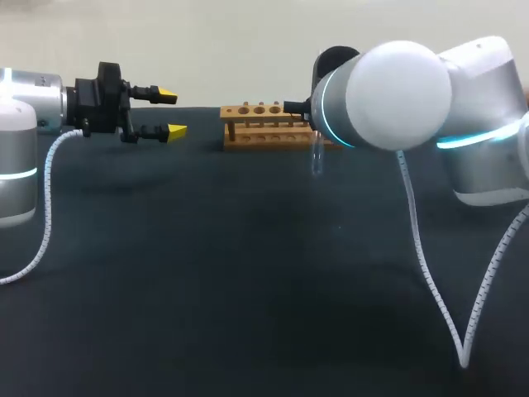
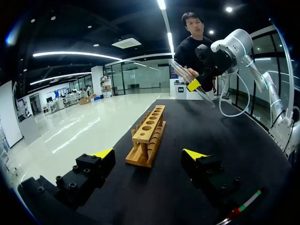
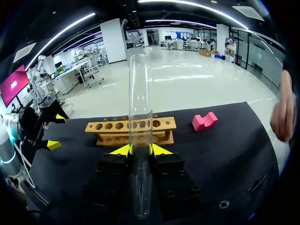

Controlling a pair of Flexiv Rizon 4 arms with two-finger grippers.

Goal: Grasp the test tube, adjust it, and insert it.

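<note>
The test tube, a clear glass cylinder, is being pinched between the two yellow-tipped fingers of the right gripper, which are pressing on it from both sides at about its middle. From the head camera, the tube is hanging roughly upright below the gripper with its rounded end lowest, just beside the right end of the wooden rack. From the left wrist camera, the tube is sitting tilted in the right gripper, raised in the air above the far end of the rack and not touching it. The rack is standing on the dark table, its top bar showing a row of round holes, none of them holding the tube. A pink block is lying on the cloth near one end of the rack, apart from it. The left gripper is hovering off the rack's left end, well apart from the tube. Its fingers are spread wide, pointing along the rack, which is lying ahead of them.
</note>
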